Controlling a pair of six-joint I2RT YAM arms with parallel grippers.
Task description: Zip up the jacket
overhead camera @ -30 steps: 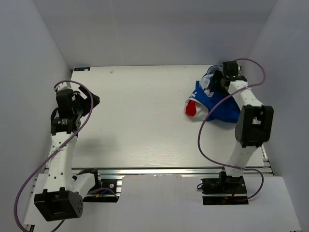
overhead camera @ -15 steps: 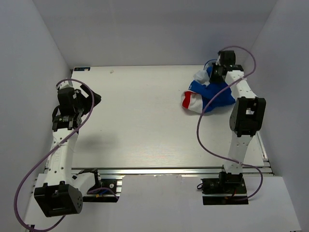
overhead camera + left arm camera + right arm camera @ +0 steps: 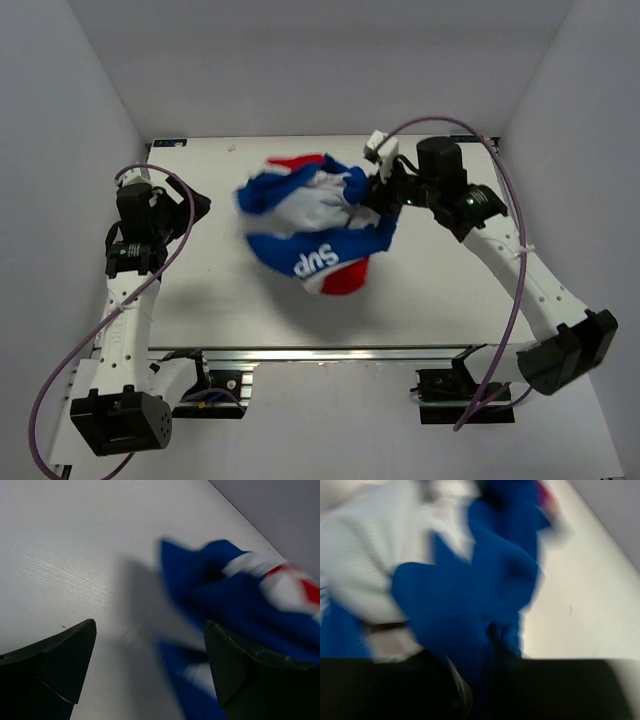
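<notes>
jacket [image 3: 310, 225] bunched over mid-bench [image 3: 230, 300], gripped at its right end

the right jaws are clenched on blue cloth at the jacket's right edge, likely to bring it within reach of both jaws. it looks lifted, a shadow under it, and it blurs in both wrist views. the left jaws stand released and empty near the bench's left edge, likely ready to take the other side. the crumpled bundle's long axis runs left to right, a red-white panel [image 3: 290, 163] at its far-left end. the lettering [image 3: 315, 262] faces up on the near side, upside down from above. no zipper shows.
</notes>
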